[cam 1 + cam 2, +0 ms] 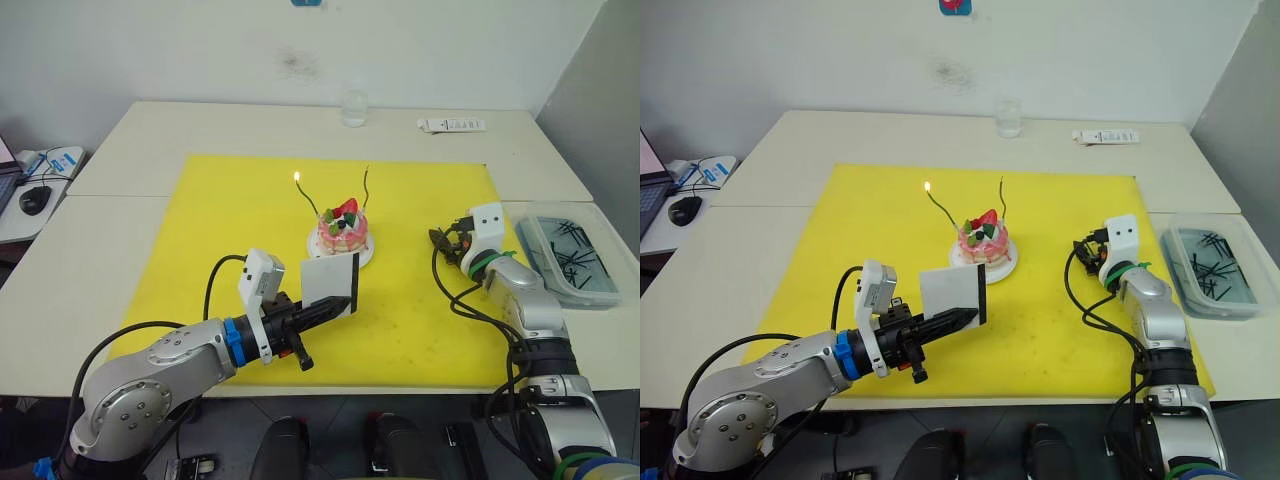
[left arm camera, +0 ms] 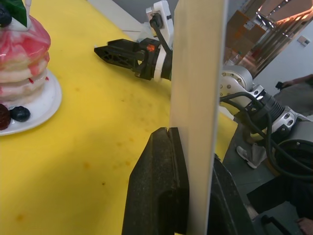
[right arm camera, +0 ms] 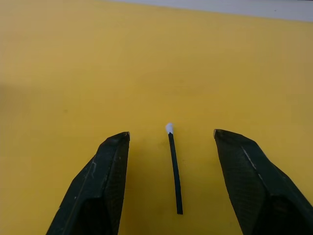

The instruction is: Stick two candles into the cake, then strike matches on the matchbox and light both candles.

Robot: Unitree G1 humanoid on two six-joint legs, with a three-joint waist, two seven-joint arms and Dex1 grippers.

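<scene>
My left arm reaches in low from the near left corner of the yellow mat [image 1: 230, 210], forearm almost level, with the left gripper [image 1: 335, 302] pointing toward the cake [image 1: 342, 232]. Its fingers are clamped on the matchbox [image 1: 330, 276], which stands upright on edge, the black strip on the side toward the right gripper; in the left wrist view I see the box's thin white edge pinched between the two pads. The box sits just in front of the cake's white plate [image 1: 368, 257], close but apart from it.

My right arm comes up from the near right, elbow bent, and the right gripper [image 1: 440, 240] hovers low over the mat to the right of the cake. Its fingers are spread, and in the right wrist view a match [image 3: 173, 169] with a pale tip lies flat on the mat between them, touched by neither.

Both candles stand in the cake: the left candle [image 1: 305, 198] carries a small flame at its tip, the right candle [image 1: 366, 190] is dark.

A tray [image 1: 590, 290] holding spare dark sticks sits off the mat's right edge, near my right forearm. Bare yellow mat stretches between the two grippers and along the near edge. A glass [image 1: 354, 108] and a white remote [image 1: 452, 125] sit at the table's far side, well apart from the cake.
</scene>
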